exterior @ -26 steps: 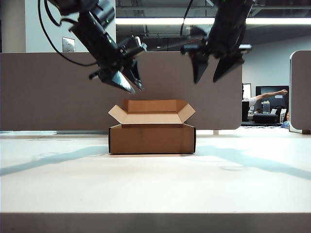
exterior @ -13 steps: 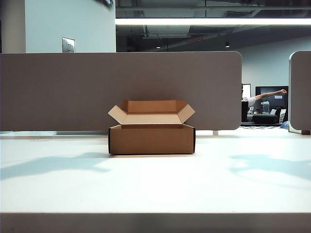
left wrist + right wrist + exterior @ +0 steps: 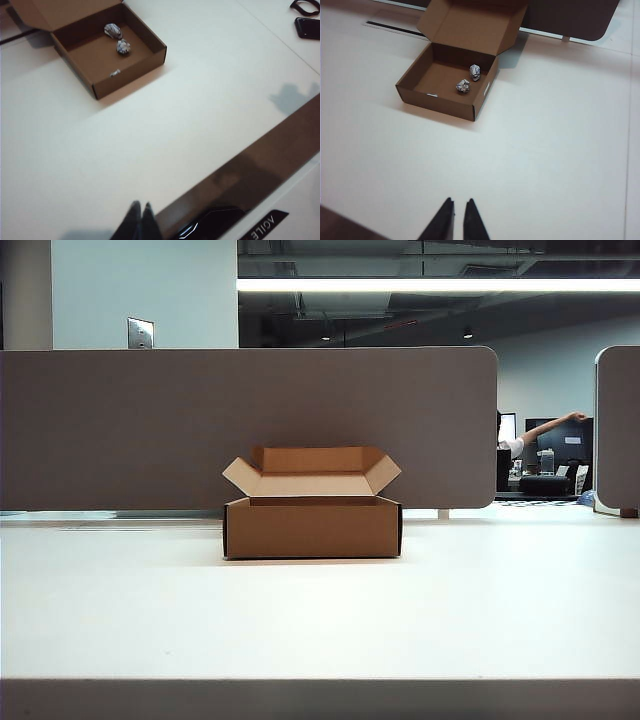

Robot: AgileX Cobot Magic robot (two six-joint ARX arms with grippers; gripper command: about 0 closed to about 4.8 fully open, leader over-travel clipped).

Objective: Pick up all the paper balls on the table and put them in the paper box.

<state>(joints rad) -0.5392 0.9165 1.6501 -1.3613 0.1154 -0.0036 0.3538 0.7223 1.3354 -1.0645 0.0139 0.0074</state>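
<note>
A: Where are the paper balls (image 3: 463,86) found?

B: Two are seen inside the paper box (image 3: 312,527), near its right wall, at twelve o'clock on the table (image 3: 320,610).

A: And the grippers?

B: The left gripper (image 3: 140,220) is pressed together, empty. The right gripper (image 3: 458,217) is nearly closed, a slit left, nothing held.

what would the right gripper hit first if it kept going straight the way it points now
Probably the paper box's open lid. The right gripper, nearly shut and empty, points shallowly forward, toward the paper box; nothing lies between, though depth is hard to judge.
</note>
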